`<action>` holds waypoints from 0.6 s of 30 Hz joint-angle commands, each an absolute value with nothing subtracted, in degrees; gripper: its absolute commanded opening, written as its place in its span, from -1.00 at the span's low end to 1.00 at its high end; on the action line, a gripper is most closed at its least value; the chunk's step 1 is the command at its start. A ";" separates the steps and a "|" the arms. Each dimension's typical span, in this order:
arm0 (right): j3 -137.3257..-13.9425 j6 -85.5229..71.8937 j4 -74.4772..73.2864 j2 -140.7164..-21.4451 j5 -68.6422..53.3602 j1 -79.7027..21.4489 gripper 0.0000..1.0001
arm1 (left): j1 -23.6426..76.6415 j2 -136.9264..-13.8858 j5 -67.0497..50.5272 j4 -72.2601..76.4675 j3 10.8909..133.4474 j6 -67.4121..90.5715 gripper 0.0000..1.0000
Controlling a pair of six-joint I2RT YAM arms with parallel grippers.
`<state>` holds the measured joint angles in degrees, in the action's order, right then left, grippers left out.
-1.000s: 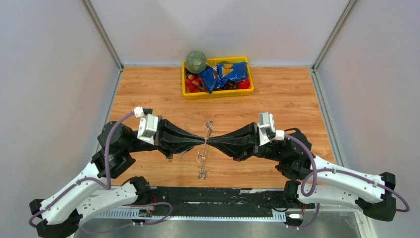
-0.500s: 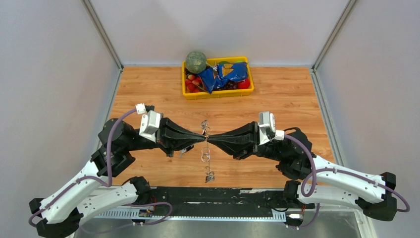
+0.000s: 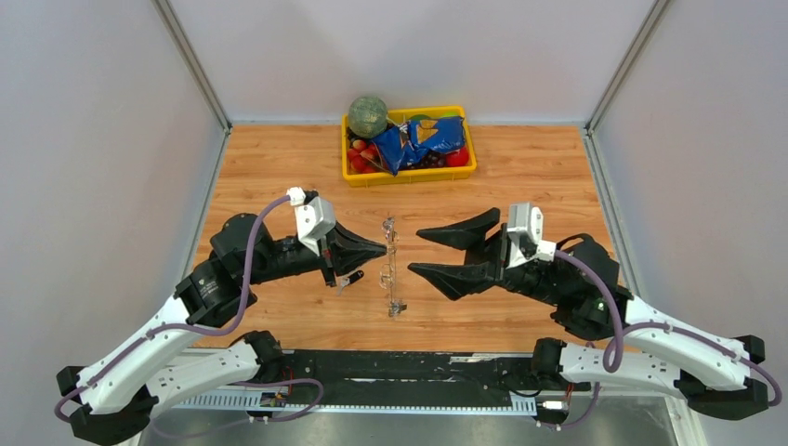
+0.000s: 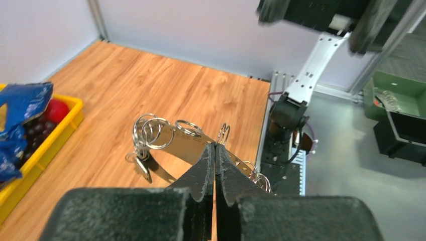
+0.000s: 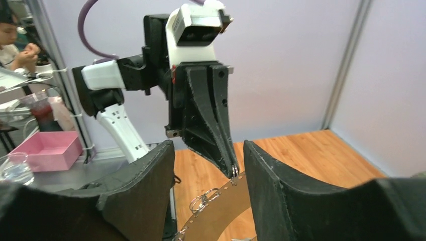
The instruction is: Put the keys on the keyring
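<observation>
Pinching the keyring [image 4: 176, 142], left claw [image 4: 215, 147]; right claw [image 3: 414, 251] spread, just apart; keys indistinct.

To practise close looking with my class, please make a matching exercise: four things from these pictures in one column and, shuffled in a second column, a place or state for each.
Things
1. left gripper
2. right gripper
3. keyring
4. yellow tray

Places or states
a. at the far side, with a blue bag in it
b. jaws open, holding nothing
c. jaws shut on a metal thing
d. silver, hanging from a grip

Pairs: 1-c, 2-b, 3-d, 4-a
</observation>
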<state>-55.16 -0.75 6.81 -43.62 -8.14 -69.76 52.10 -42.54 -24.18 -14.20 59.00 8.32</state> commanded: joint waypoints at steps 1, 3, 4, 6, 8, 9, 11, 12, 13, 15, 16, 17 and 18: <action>-59.91 2.67 -2.34 -43.08 0.82 -70.14 0.17 | 52.06 -41.10 -17.53 -16.60 61.95 6.07 -0.99; -61.51 2.81 -5.95 -44.69 5.66 -70.07 0.18 | 52.05 -40.65 -14.09 -18.20 62.02 5.99 -0.99; -62.06 2.39 -7.32 -45.72 8.46 -70.05 0.19 | 52.08 -40.37 -12.67 -19.43 62.15 5.98 -0.99; -62.43 1.31 -9.40 -47.77 12.80 -69.83 0.23 | 52.07 -39.95 -7.89 -21.40 62.48 6.21 -0.99; -62.32 -0.59 -10.78 -50.12 12.94 -68.31 0.28 | 52.07 -39.49 -2.57 -23.57 62.82 6.73 -0.99; -62.19 -2.35 -11.29 -51.31 11.86 -66.85 0.28 | 52.05 -39.39 1.34 -24.22 62.96 7.11 -0.99; -61.74 -4.94 -11.92 -53.46 8.95 -64.31 0.27 | 52.07 -39.05 6.75 -26.35 63.25 7.65 -0.99; -61.38 -6.25 -11.95 -54.56 7.51 -63.08 0.26 | 52.11 -38.81 10.28 -27.62 63.23 7.82 -0.99; -60.98 -7.48 -11.99 -55.56 5.94 -61.77 0.24 | 52.11 -38.60 11.82 -28.18 63.21 8.15 -0.99; -60.13 -9.77 -12.01 -58.11 3.18 -59.57 0.22 | 52.06 -38.24 16.90 -29.78 62.91 8.62 -0.99; -59.78 -10.73 -11.96 -59.30 2.53 -58.65 0.21 | 52.04 -38.19 20.46 -30.80 62.83 8.79 -0.99; -59.34 -11.72 -11.84 -60.65 1.48 -57.84 0.19 | 52.08 -38.11 22.18 -31.31 62.60 9.08 -0.99; -58.88 -12.40 -11.54 -62.00 1.03 -57.13 0.18 | 52.10 -38.08 25.45 -32.24 62.46 9.24 -0.99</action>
